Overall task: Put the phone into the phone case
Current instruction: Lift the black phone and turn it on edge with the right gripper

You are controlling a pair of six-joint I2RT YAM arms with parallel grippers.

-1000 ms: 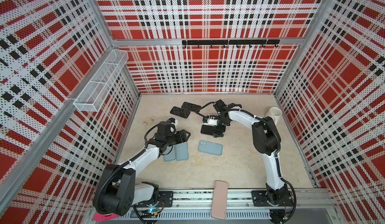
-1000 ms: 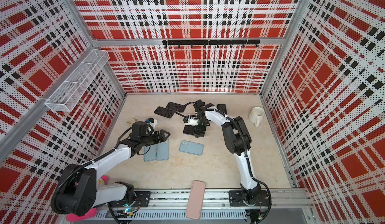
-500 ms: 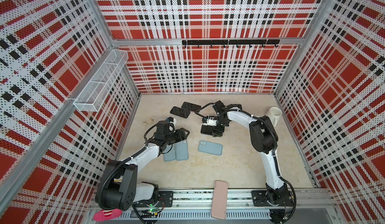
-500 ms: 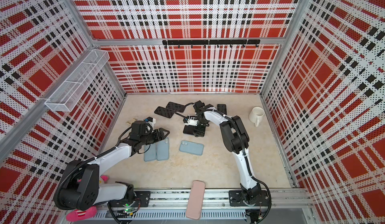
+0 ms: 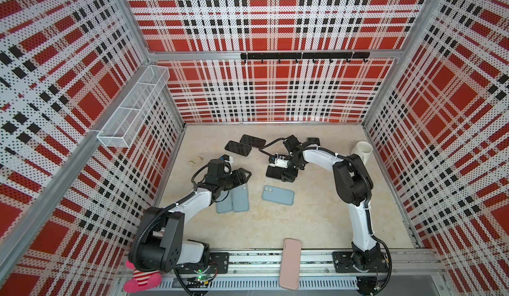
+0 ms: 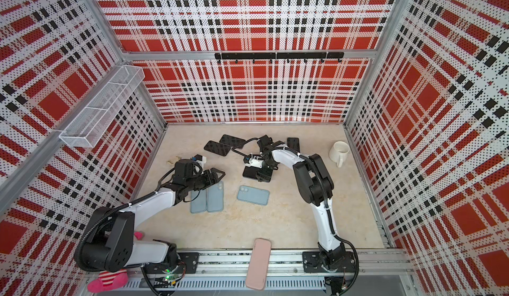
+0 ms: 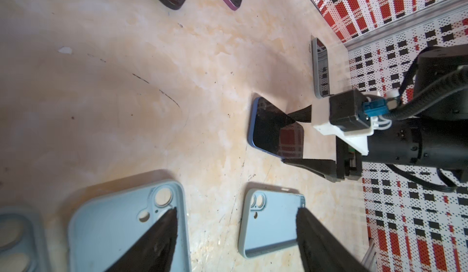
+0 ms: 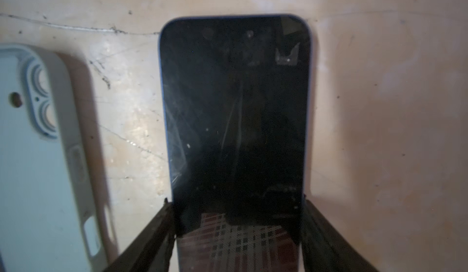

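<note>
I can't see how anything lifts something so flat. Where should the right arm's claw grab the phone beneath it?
Probably across its two long edges, near one end, coming down from above. The phone lies flat, screen up, so only its thin sides give opposing faces, and the right gripper fits astride its width there.

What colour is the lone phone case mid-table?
Light blue; the phone case shows best in a top view.

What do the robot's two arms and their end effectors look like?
The left arm and the right arm have glossy white links between bulky black joint housings. Black ribbed cable runs along each. The left end effector and right end effector each carry two black, wedge-shaped fingers. A white bracket with a blue connector sits at the right wrist.
</note>
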